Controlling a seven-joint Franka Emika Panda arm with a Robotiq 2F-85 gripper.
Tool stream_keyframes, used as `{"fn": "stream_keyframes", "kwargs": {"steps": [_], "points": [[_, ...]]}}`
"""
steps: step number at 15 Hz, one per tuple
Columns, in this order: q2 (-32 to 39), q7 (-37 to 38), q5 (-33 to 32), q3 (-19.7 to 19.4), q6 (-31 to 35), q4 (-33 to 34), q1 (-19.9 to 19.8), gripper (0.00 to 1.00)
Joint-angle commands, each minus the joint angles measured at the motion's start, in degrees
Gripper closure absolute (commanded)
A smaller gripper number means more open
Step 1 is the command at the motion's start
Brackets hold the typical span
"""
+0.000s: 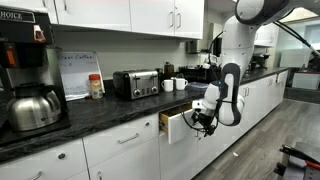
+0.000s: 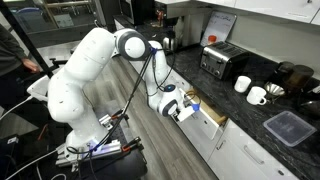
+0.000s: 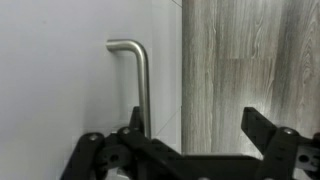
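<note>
Jaws spread wide on the black gripper (image 3: pixel 195 135), clamping nothing. The brushed steel bar handle (image 3: pixel 143 85) of the white drawer (image 1: pixel 172 127), ajar under the dark speckled bench (image 1: pixel 110 112), sits just ahead. In the wrist view its long axis runs upright, off-centre beside one finger.

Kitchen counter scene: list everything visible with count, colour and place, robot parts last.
counter: one, black, across both exterior views
cabinets: several, white, above and below the counter
drawer: one, white, pulled open under the counter
drawer handle: one, silver, on the drawer front
toaster: one, silver, mid-counter
mugs: two, white, beside the toaster
kettle: one, steel, at the counter's end
sign: one, white, behind the counter
jar: one, orange, between sign and toaster
container: one, clear, on the counter
floor: grey wood
arm: one, white, bent towards the drawer
pincer: one, black, open, at the drawer handle
</note>
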Motion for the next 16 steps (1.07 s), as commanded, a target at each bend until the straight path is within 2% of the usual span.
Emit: {"fn": "stream_keyframes", "kwargs": {"steps": [1, 8, 14, 16], "points": [[-3.59, 2.04, 1.62, -2.55, -0.11, -5.07, 2.98, 0.00], [-5.47, 2.19, 5.85, -6.87, 0.49, -8.18, 9.26, 0.00], [-7.36, 2.03, 13.60, -15.07, 0.28, -12.36, 21.82, 0.00], [-9.41, 2.23, 16.51, -20.22, 0.27, -14.76, 27.97, 0.00]]}}
